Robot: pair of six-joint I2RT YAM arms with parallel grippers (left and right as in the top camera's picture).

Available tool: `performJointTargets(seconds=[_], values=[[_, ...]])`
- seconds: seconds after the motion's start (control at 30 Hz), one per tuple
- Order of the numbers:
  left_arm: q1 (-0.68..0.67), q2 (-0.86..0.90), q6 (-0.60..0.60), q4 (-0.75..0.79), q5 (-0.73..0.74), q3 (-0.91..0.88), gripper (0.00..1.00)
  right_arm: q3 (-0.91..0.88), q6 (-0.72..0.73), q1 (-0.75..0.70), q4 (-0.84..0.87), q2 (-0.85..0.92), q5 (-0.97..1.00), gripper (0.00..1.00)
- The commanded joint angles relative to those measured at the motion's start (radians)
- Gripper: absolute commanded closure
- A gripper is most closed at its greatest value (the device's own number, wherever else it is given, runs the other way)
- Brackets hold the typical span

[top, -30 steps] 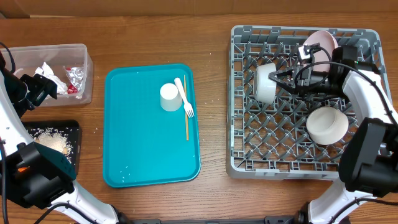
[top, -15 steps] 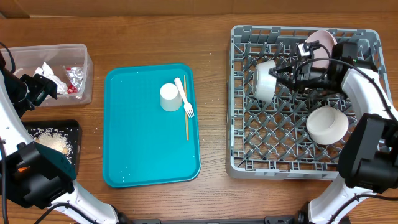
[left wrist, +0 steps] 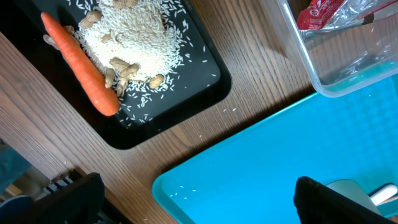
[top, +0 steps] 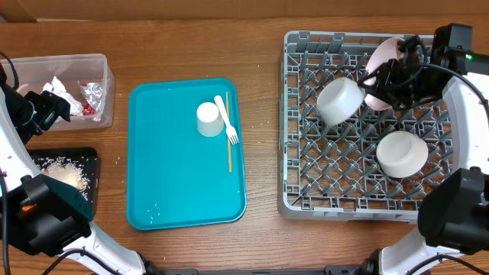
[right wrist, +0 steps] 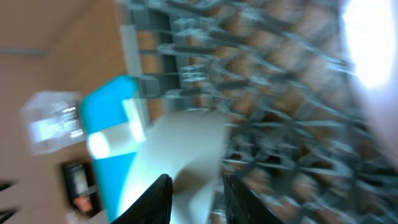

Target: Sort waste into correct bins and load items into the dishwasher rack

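In the grey dishwasher rack [top: 298, 153] a white bowl [top: 340, 101] lies tilted among the pegs. My right gripper [top: 380, 79] is just right of it, jaws parted, in front of the pink plate [top: 384, 52]. The blurred right wrist view shows that bowl [right wrist: 180, 149] ahead of the gripper [right wrist: 199, 202]. A second bowl [top: 402, 153] sits nearer the front. The cup [top: 208, 119], fork [top: 228, 121] and wooden stick [top: 229, 155] lie on the teal tray [top: 183, 191]. My left gripper [left wrist: 202, 202] hangs wide open and empty at the far left.
The clear tub [top: 107, 76] at the far left holds napkins [top: 57, 88], foil [top: 92, 93] and a red wrapper [left wrist: 323, 12]. The black tray [left wrist: 186, 93] holds rice [left wrist: 130, 37] and a carrot [left wrist: 81, 62]. Rice grains are scattered on the wood around it.
The right gripper has drawn back to the right while its jaws parted. The bowl has tipped from standing on edge to lying tilted. The left arm has not moved.
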Motion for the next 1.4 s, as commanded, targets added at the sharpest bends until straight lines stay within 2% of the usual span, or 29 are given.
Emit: performJointTargets(seconds=[0.0, 0.2, 0.37, 0.53, 0.57, 0.6, 0.63, 0.67, 0.87, 1.2, 1.37], values=[[-0.005, -0.024, -0.021, -0.002, -0.013, 0.018, 0.00, 0.005, 0.029, -0.003, -0.014, 0.001, 0.201, 0.69], [-0.005, -0.024, -0.021, -0.002, -0.013, 0.018, 0.00, 0.005, 0.032, -0.003, -0.046, -0.001, 0.261, 0.68], [-0.005, -0.024, -0.021, -0.002, -0.013, 0.018, 0.00, 0.006, 0.031, -0.003, -0.076, -0.033, 0.262, 0.63], [-0.005, -0.024, -0.021, -0.002, -0.013, 0.018, 0.00, 0.006, 0.031, -0.001, -0.089, -0.146, 0.262, 0.55], [-0.005, -0.024, -0.021, -0.002, -0.013, 0.018, 0.00, 0.006, 0.031, 0.000, -0.089, -0.175, 0.261, 0.50], [-0.005, -0.024, -0.021, -0.002, -0.013, 0.018, 0.00, 0.006, 0.031, 0.001, -0.088, -0.205, 0.259, 0.39], [-0.005, -0.024, -0.021, -0.002, -0.013, 0.018, 0.00, 0.006, 0.031, 0.002, -0.087, -0.238, 0.248, 0.23], [-0.005, -0.024, -0.021, -0.002, -0.013, 0.018, 0.00, 0.006, 0.031, 0.002, -0.085, -0.266, 0.226, 0.00], [-0.005, -0.024, -0.021, -0.002, -0.013, 0.018, 0.00, 0.005, 0.031, 0.001, -0.079, -0.378, -0.038, 0.00], [-0.005, -0.024, -0.021, -0.002, -0.013, 0.018, 0.00, 0.004, 0.031, -0.005, -0.026, -0.371, -0.014, 0.00], [-0.005, -0.024, -0.021, 0.016, -0.002, 0.018, 0.00, 0.005, 0.031, -0.002, 0.017, -0.371, -0.124, 0.00]])
